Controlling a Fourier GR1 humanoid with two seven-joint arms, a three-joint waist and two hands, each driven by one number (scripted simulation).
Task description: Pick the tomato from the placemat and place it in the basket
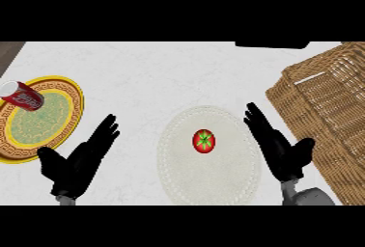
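A red tomato (204, 141) with a green stem star lies near the middle of a round white placemat (214, 178) on the counter. My right hand (281, 152) is open just right of the placemat, fingers straight and pointing away, a short gap from the tomato. A large wicker basket (324, 106) stands at the right, beyond that hand. My left hand (78, 161) is open on the counter left of the placemat, holding nothing.
A yellow patterned plate (43, 120) sits at the left with a red soda can (21, 94) standing upright on it. A dark object (272, 44) shows at the top edge. White counter lies between plate and placemat.
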